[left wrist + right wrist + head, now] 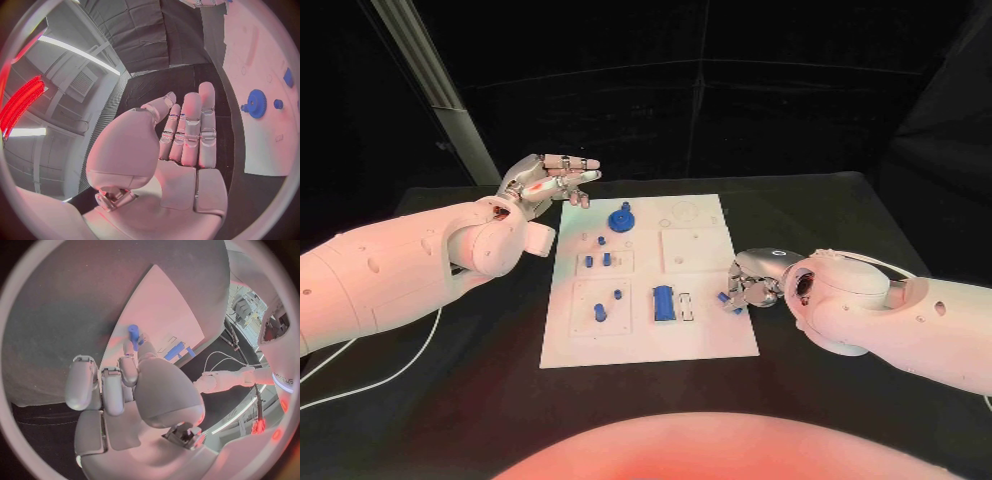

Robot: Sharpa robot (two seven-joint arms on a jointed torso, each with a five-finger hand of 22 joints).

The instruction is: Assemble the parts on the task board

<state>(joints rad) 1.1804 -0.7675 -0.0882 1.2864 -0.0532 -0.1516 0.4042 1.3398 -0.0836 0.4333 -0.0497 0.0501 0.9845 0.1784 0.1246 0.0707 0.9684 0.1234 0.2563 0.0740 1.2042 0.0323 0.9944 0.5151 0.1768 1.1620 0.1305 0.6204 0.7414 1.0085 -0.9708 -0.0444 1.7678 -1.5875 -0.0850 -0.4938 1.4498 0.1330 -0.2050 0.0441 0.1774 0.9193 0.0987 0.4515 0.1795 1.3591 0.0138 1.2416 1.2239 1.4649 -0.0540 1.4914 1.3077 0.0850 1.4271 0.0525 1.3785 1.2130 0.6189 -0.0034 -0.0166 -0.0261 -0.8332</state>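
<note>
I see the black worktop (473, 400), matte and dark, carrying the task board (646, 340), a flat white rectangular plate with shallow square recesses marked into it. In the recess nearest the board's middle a blue rectangular block (664, 304) stands beside a thinner white slot with a dark outline. To its left another recess holds two small blue pegs (609, 302), and the recess above that holds a few more short blue pegs (597, 260). At the far end of the board a round blue gear (622, 218) with a toothed rim and a raised hub sits on the white surface; my left wrist view shows its teeth clearly.

My left hand (548, 181) hangs above the far left corner of the board, its white fingers (190, 130) straight, side by side and holding nothing. My right hand (754, 282) sits at the board's right edge, fingers (106, 390) curled down. It pinches a small blue peg (134, 333) at the fingertips, just over the white surface.
</note>
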